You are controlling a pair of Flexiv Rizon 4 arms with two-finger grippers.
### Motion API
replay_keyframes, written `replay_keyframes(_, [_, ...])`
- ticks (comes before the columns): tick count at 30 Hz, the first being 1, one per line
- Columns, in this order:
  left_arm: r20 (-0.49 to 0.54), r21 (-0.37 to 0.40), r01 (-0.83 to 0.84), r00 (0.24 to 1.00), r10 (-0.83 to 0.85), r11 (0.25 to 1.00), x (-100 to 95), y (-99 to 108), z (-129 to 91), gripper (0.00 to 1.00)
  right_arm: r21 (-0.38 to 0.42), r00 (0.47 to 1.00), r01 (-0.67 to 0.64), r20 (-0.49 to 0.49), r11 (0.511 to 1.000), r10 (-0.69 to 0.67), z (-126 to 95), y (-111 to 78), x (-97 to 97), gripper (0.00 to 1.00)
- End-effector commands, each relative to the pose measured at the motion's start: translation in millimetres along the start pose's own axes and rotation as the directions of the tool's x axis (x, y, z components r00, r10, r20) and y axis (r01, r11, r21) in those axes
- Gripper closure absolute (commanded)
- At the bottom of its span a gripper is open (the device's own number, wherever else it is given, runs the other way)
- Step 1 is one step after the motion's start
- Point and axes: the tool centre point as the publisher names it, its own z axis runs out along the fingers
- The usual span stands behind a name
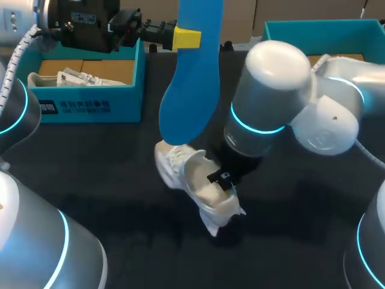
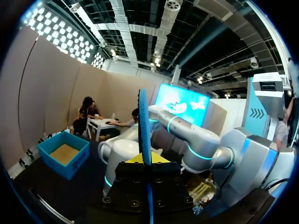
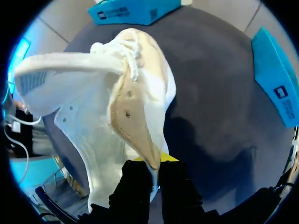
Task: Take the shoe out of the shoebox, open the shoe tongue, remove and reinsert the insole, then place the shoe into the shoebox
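My left gripper (image 1: pixel 186 37) is shut on a blue insole (image 1: pixel 191 90), which hangs toe-down above the table, its tip just over the shoe. In the left wrist view the insole (image 2: pixel 144 130) stands edge-on between the fingers of the left gripper (image 2: pixel 148 161). The white shoe (image 1: pixel 195 180) is held tilted over the dark table, opening upward. My right gripper (image 1: pixel 225 180) is shut on its collar near the heel. The right wrist view shows the shoe (image 3: pixel 117 102) with its tan inner lining and the right gripper (image 3: pixel 154 168) pinching the collar edge.
A blue shoebox (image 1: pixel 90 105) at the back left holds a second white shoe (image 1: pixel 78 78) and paper. Another blue box (image 1: pixel 313 30) stands at the back right. Both boxes (image 3: pixel 135 9) (image 3: pixel 280 79) appear beyond the shoe in the right wrist view.
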Motion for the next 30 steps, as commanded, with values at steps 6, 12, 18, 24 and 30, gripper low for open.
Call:
replay_keyframes(6, [-0.002,-0.004,0.000,1.000,0.000,1.000,-1.6,-1.7,1.9,1.00,-0.172,0.982,-0.184,-0.001,0.968,0.187,-10.1,-16.7,9.8,1.00])
replay_keyframes(12, [-0.002,-0.004,0.000,1.000,0.000,1.000,-1.6,-1.7,1.9,1.00,-0.172,0.982,-0.184,-0.001,0.968,0.187,-10.1,-16.7,9.8,1.00])
replay_keyframes(18, [-0.002,-0.004,0.000,1.000,0.000,1.000,-1.6,-1.7,1.9,1.00,-0.166,0.964,-0.266,-0.041,0.950,0.263,-2.7,-11.3,1.5,1.00])
replay_keyframes(24, [-0.002,-0.004,0.000,1.000,0.000,1.000,-1.6,-1.7,1.9,1.00,-0.146,0.939,-0.342,-0.070,0.928,0.335,2.2,-8.6,-6.6,1.00])
replay_keyframes(30, [-0.002,-0.004,0.000,1.000,0.000,1.000,-1.6,-1.7,1.9,1.00,-0.142,0.939,-0.342,-0.073,0.929,0.335,11.3,-5.9,-7.0,1.00])
